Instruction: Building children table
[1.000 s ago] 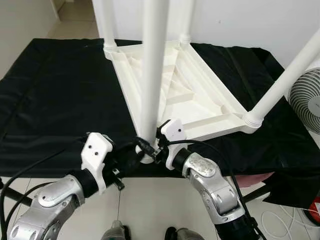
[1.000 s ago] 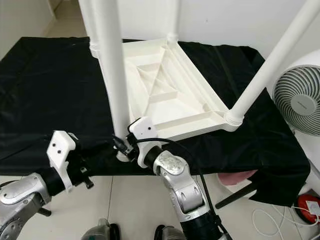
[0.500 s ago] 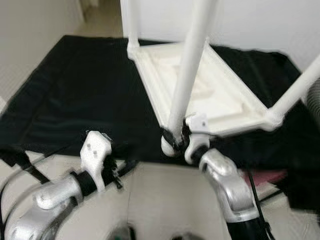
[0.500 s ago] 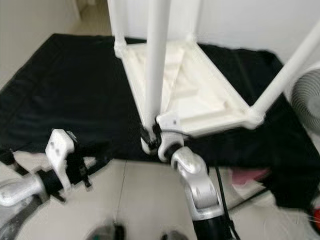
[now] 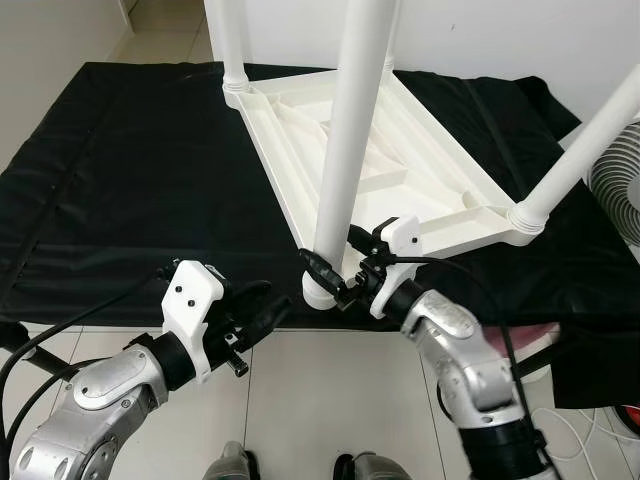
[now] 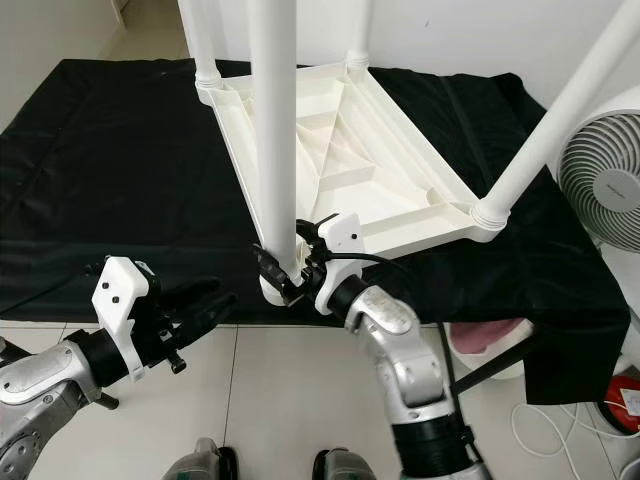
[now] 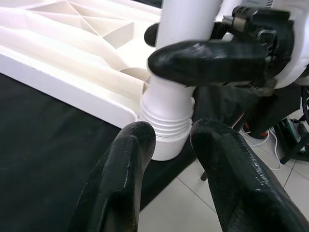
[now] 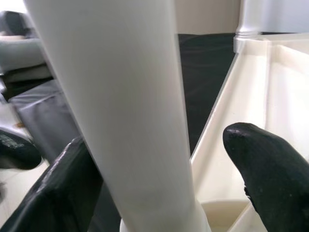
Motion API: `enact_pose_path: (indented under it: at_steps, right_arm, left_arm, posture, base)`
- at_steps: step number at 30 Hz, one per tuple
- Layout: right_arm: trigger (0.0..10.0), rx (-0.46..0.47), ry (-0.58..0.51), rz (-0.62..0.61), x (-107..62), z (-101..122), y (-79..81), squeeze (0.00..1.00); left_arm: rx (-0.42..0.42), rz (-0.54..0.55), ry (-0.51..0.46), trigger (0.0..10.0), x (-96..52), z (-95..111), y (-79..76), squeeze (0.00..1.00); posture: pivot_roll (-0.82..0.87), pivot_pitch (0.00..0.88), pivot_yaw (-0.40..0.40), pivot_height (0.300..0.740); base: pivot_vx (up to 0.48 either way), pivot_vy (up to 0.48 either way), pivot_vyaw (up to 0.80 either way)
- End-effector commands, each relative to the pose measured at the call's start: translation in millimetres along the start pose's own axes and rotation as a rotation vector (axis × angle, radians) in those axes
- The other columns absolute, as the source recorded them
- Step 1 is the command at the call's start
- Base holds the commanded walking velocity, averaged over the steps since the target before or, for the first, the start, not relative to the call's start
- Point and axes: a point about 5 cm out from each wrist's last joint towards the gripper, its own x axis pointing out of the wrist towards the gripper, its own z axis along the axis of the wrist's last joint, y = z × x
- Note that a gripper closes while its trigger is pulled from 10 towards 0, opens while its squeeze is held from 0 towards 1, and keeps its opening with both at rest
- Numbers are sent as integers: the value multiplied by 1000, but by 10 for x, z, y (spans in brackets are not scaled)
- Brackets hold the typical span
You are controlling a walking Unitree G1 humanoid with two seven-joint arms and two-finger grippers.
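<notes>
A white plastic children's table (image 5: 290,190) lies upside down on a black cloth, its legs pointing up. The near leg (image 5: 345,150) stands in its corner socket, with a ribbed collar (image 5: 320,293) at its foot, right at the cloth's front edge. My right gripper (image 5: 335,275) is open around this leg just above the collar, one finger on each side (image 8: 154,145). My left gripper (image 5: 268,308) hovers open a little to the left of the collar. Its fingers (image 7: 130,159) point at the collar with nothing between them.
Three more legs rise from the other corners: far left (image 5: 228,40), far (image 5: 392,30) and right (image 5: 590,140). A white fan (image 6: 600,170) stands at the right. Tiled floor (image 5: 300,400) with cables lies below the cloth's front edge. The cloth (image 5: 130,170) is bare left of the table.
The head view swung and blurred, then settled. My left gripper hung slightly left of the foot of the leg and still does. My right gripper has stayed at the leg.
</notes>
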Motion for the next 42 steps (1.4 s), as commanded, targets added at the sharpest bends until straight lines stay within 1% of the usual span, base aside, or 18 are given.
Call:
enact_pose_path:
  at_steps: [1, 3, 5, 7, 13, 19, 20, 21, 22, 25, 26, 27, 28, 32, 37, 39, 41, 42]
  right_arm:
    - [10000, 9, -8, 17, -21, -9, -26, 0]
    - [10000, -70, 43, 124, -60, -39, -170, 0]
    - [10000, -70, 43, 124, -60, -39, -170, 0]
    - [10000, -108, 78, 203, -34, -81, -210, 0]
    - [10000, -125, 113, 328, 111, -176, -177, 0]
    - [10000, -138, 112, 376, 168, -217, -171, 0]
    - [6353, -150, 102, 401, 215, -239, -171, 0]
    - [6353, -150, 102, 401, 215, -239, -171, 0]
    - [3216, -148, 96, 412, 231, -243, -169, 0]
    - [3216, -147, 93, 419, 240, -245, -168, 0]
    - [980, -147, 88, 429, 249, -253, -175, 0]
    - [980, -147, 88, 429, 249, -253, -175, 0]
    - [0, -149, 91, 430, 253, -263, -189, 0]
    - [0, -162, 95, 434, 253, -284, -218, 0]
    - [0, -130, 51, 341, 232, -222, -213, 0]
    - [0, -37, 20, 266, 227, -197, -166, 0]
    - [0, -37, 20, 266, 227, -197, -166, 0]
    - [0, -16, 33, 195, 226, -217, -130, 0]
  left_arm:
    - [-4, -17, 3, 10000, 5, 10, -30, 0]
    - [-7, -43, -3, 10000, 43, 12, -87, 0]
    - [-7, -43, -3, 10000, 43, 12, -87, 0]
    - [-10, -62, -4, 10000, 72, 7, -121, 0]
    - [-14, -74, -4, 10000, 101, 7, -137, 0]
    - [-16, -75, -5, 10000, 99, 12, -143, 0]
    - [-19, -74, -5, 10000, 98, 12, -150, 0]
    - [-19, -74, -5, 10000, 98, 12, -150, 0]
    - [-20, -74, -4, 10000, 102, 9, -153, 0]
    - [-20, -73, -4, 10000, 104, 7, -155, 0]
    - [-19, -73, -3, 10000, 108, 6, -157, 0]
    - [-19, -73, -3, 10000, 108, 6, -157, 0]
    - [-21, -75, -3, 10000, 118, 5, -163, 0]
    - [-25, -78, -4, 10000, 132, 2, -176, 0]
    - [-27, -77, -3, 10000, 137, -7, -182, 0]
    - [-28, -70, -5, 10000, 146, -12, -181, 0]
    - [-28, -70, -5, 10000, 146, -12, -181, 0]
    - [-32, -65, -8, 10000, 152, -14, -183, 0]
  posture:
    - [-17, 135, -10, 740]
    - [-23, 149, -1, 740]
    - [-23, 149, -1, 740]
    - [-23, 150, 2, 740]
    - [-18, 147, 6, 740]
    - [-9, 145, 6, 740]
    - [-4, 143, 5, 740]
    - [-4, 143, 5, 740]
    - [-4, 143, 5, 740]
    - [-4, 143, 5, 740]
    - [-4, 143, 5, 740]
    - [-4, 143, 5, 740]
    - [-4, 143, 5, 740]
    - [-1, 140, 5, 740]
    - [-5, 139, -2, 740]
    - [-4, 141, -8, 740]
    - [-4, 141, -8, 740]
    - [-5, 144, -15, 740]
  base:
    - [0, 0, 0]
    - [0, 0, 0]
    - [0, 0, 0]
    - [0, 0, 0]
    - [0, 0, 0]
    - [0, 0, 0]
    - [0, 0, 0]
    - [0, 0, 0]
    - [0, 0, 0]
    - [0, 0, 0]
    - [0, 0, 0]
    - [0, 0, 0]
    - [0, 0, 0]
    - [0, 0, 0]
    - [0, 0, 0]
    - [0, 0, 0]
    - [0, 0, 0]
    - [0, 0, 0]
